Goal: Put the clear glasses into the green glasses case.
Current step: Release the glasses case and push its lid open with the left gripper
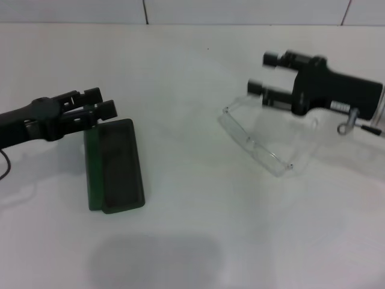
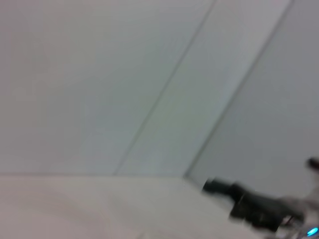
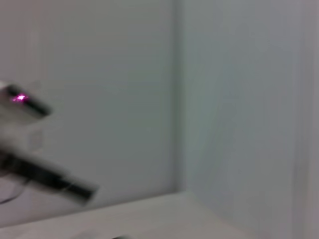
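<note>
— Green glasses case [image 1: 115,166] lay nearest, shut, left gripper [image 1: 103,105] at its far end, fingers widely parted, seemingly gripping nothing.

— Clear glasses [image 1: 258,137]?

— On the table [image 1: 192,229]; right gripper [image 1: 263,73] wide open above. Wrist views showed walls, table and a gripper.

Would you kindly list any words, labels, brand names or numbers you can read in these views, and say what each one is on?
No text can be read in any view.
The right gripper carries a small pale patch on its body, too blurred to read.
The green glasses case, the clear glasses and the left gripper show no markings.
</note>
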`<action>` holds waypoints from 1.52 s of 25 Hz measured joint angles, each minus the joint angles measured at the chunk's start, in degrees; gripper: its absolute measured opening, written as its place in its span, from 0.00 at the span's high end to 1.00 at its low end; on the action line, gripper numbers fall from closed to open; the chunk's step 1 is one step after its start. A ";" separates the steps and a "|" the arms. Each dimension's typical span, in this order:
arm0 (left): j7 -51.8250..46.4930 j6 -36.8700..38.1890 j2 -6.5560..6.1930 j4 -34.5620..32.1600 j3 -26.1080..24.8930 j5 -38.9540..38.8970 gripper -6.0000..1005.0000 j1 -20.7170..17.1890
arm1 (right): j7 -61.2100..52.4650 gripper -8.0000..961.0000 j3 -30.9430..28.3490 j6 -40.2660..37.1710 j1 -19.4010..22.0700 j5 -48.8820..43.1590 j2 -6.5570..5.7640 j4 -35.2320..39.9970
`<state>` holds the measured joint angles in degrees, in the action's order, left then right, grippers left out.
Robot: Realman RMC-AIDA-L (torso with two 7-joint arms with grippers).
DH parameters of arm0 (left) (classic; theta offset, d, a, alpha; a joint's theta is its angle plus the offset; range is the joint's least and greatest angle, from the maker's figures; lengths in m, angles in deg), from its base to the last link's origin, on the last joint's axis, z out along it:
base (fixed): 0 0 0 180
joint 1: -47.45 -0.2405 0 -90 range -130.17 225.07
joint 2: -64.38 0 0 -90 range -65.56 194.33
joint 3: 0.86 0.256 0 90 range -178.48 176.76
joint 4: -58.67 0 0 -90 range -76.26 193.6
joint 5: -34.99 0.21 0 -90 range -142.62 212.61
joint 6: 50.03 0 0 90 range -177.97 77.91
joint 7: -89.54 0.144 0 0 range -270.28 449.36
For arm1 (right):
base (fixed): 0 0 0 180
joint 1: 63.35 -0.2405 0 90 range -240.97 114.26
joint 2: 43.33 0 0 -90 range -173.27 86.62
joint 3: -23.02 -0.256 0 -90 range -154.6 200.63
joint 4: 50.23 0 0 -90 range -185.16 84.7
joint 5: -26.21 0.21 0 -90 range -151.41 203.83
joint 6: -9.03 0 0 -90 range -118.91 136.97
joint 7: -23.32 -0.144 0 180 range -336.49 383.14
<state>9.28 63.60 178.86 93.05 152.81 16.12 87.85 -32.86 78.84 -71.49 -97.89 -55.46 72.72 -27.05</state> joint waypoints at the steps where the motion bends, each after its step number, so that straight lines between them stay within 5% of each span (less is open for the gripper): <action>1: -3.17 -0.60 3.29 8.27 1.91 -1.10 0.15 2.95 | 2.58 0.27 -0.10 1.63 -0.27 3.24 -0.07 -1.87; 4: -9.39 -0.81 5.71 16.76 6.69 -3.89 0.15 5.25 | 8.07 0.29 -0.04 6.09 -1.00 9.12 -0.18 -4.08; 16: -24.32 -4.31 5.27 31.09 9.45 -4.84 0.15 15.05 | 16.05 0.34 -0.10 19.46 -3.65 10.67 -0.37 -3.73; 24: -28.15 -19.60 4.83 31.43 9.56 15.73 0.16 29.32 | 16.57 0.34 -0.19 21.35 -4.51 12.85 -0.61 -2.67; 29: -34.55 -22.73 5.08 31.43 9.59 28.67 0.17 37.36 | 16.71 0.34 -0.20 21.93 -4.78 12.86 -1.05 -2.36; 38: -44.99 -21.14 5.59 31.32 9.63 49.64 0.18 44.48 | 19.89 0.34 -0.42 22.74 -4.84 13.29 -1.45 -2.34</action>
<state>-35.72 42.46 184.45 124.38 162.44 65.76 132.33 -12.97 78.42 -48.75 -102.73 -42.17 71.27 -29.39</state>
